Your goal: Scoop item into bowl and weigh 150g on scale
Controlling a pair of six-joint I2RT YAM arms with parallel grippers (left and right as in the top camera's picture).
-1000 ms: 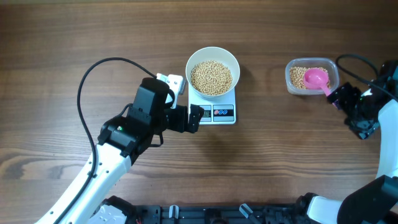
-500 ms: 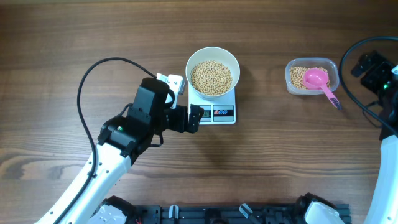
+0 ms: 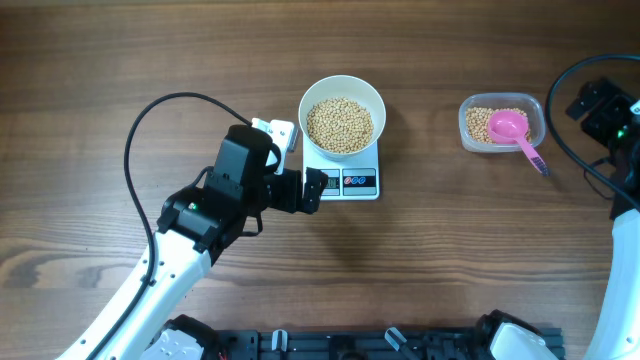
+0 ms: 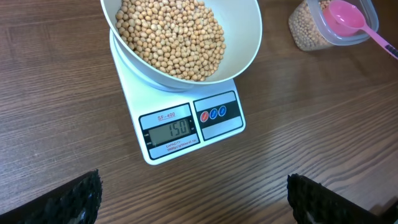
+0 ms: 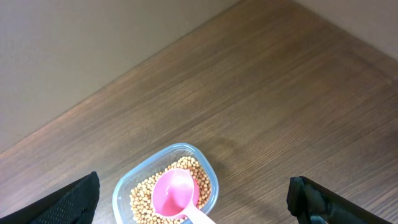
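Beans fill the bowl on the scale, which reads 150. Both my jaws are wide, holding nothing. I should keep away, not bump it.

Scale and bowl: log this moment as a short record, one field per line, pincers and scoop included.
scale: on the table, display reads 150
bowl: white, sits on the scale
beans: fill the bowl; more lie in the tub
tub: clear plastic, right of the scale
scoop: pink, head in the tub, handle over its rim
left pincer: open, empty, facing the scale
right pincer: open, empty, above the tub
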